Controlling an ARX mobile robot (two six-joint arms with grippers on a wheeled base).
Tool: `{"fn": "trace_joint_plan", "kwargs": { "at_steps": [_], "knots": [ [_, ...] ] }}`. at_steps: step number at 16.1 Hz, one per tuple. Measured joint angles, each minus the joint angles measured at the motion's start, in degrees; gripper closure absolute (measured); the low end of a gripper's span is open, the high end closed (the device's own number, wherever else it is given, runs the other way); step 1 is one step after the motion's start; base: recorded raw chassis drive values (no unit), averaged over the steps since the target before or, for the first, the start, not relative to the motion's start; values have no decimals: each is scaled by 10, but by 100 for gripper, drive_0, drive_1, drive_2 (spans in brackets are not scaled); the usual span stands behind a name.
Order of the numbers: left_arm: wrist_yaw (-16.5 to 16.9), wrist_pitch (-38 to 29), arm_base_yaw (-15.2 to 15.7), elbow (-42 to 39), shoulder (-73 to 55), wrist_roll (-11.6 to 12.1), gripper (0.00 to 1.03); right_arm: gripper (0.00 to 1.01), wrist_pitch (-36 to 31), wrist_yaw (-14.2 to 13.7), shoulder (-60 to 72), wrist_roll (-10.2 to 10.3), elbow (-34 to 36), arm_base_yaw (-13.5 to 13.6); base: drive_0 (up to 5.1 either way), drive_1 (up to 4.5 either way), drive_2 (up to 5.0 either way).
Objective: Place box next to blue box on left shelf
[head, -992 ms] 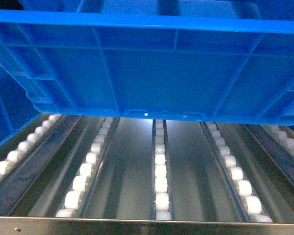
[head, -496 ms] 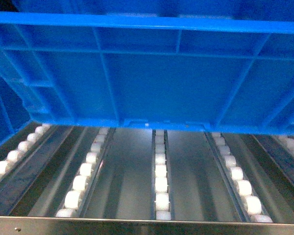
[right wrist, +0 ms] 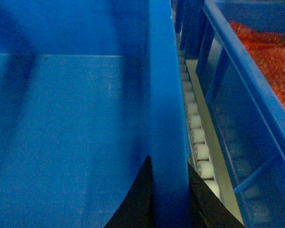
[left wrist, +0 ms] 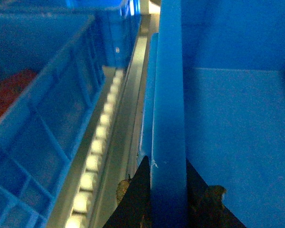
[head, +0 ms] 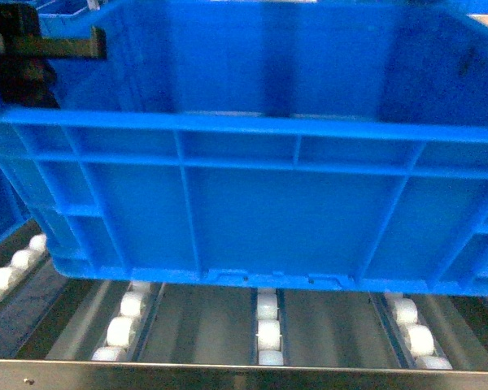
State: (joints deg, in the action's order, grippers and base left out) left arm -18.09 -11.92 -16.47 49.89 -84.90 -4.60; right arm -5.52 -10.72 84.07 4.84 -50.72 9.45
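Observation:
The box [head: 260, 219], a big bright-blue ribbed crate, fills the head view, low over the left shelf's white roller tracks [head: 266, 325]; I cannot tell whether it touches them. My left gripper [left wrist: 167, 190] is shut on the box's left wall rim [left wrist: 168, 95]. My right gripper [right wrist: 168, 190] is shut on its right wall rim [right wrist: 164, 95]. The blue box [left wrist: 38, 95] with red contents stands just left of the held box, with one roller track [left wrist: 97, 142] between them.
The shelf's flat steel front lip [head: 228, 375] runs along the bottom of the head view. Another blue crate [right wrist: 256, 71] holding red material stands close on the right, beyond a roller track [right wrist: 197, 137]. Dark hardware of my left arm [head: 41, 45] shows at the box's upper left corner.
The box has come down toward the rollers. Earlier I saw mostly its front wall and long stretches of track; now its inside shows and only the front rollers remain uncovered.

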Motion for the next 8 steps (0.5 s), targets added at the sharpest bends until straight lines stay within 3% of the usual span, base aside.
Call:
{"fn": "trace_joint_plan", "kwargs": {
  "at_steps": [2,8],
  "knots": [
    [-2,22,-7,0,-18,-11,94,92,12,1,23,-9,-4,-2,0,0,0],
    [-14,64,-10,20,-31,-17,94,92,33,22,53,-3,-24,-5,0,0,0]
  ]
}}
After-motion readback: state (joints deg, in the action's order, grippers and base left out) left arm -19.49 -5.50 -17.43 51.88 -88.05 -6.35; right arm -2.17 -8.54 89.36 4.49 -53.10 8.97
